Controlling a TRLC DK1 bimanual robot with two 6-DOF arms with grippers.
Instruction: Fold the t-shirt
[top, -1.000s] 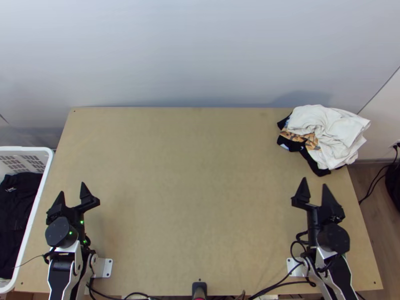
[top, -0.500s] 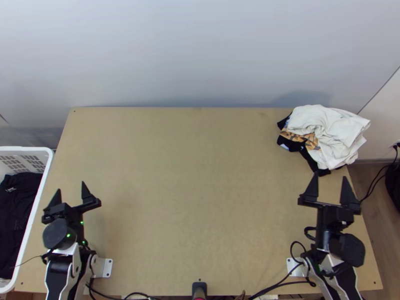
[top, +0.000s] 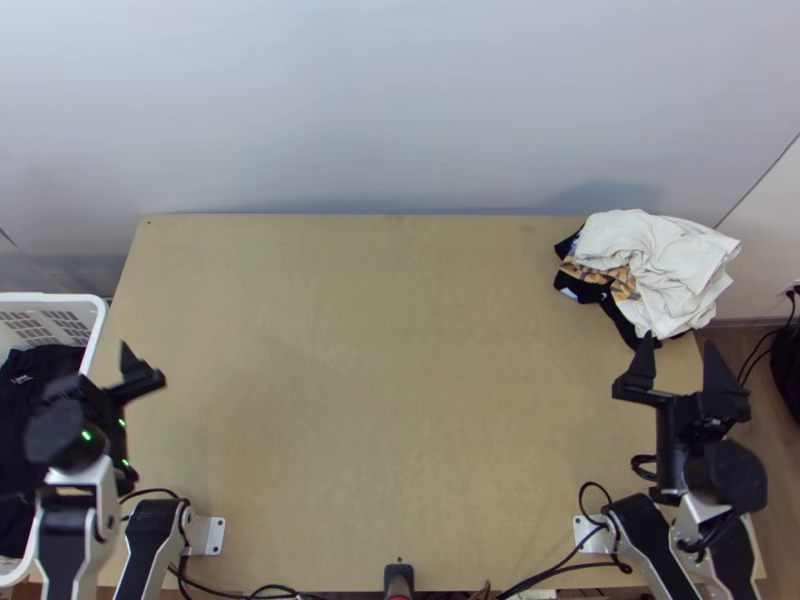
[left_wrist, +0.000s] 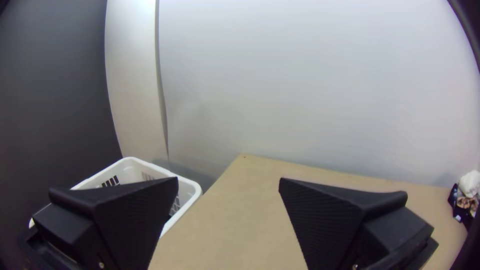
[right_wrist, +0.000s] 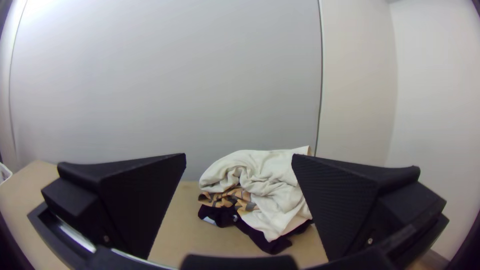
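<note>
Bench (top: 380, 380) edges framed the job, with the basket (top: 60, 297) along the left edge and the heap (top: 655, 260) at the far right corner, some of it lapping over the right edge. Dark cloth (top: 55, 358) lay bunched in the basket; in the heap, white cloth (right_wrist: 275, 180) sat crumpled over a patterned part (right_wrist: 227, 197) and black cloth (right_wrist: 265, 241). Which of these was the shirt could not be told, though it was in the basket or the heap by the look of it. The left gripper (left_wrist: 228, 180) hung by the left edge near the basket's rim, jaws wide apart, nothing between them; the right gripper (top: 679, 340) was at the right edge, just nearer than the heap, its jaws as wide and as bare. Fetching seemed the step in hand. Done well, it wanted a steep, slow drop, a pinch on one layer at a hem or shoulder, and a small test lift, lest a second garment come along. Out of the basket, cloth needed lifting well above the rim; off the heap, a pull towards the bench's middle.
</note>
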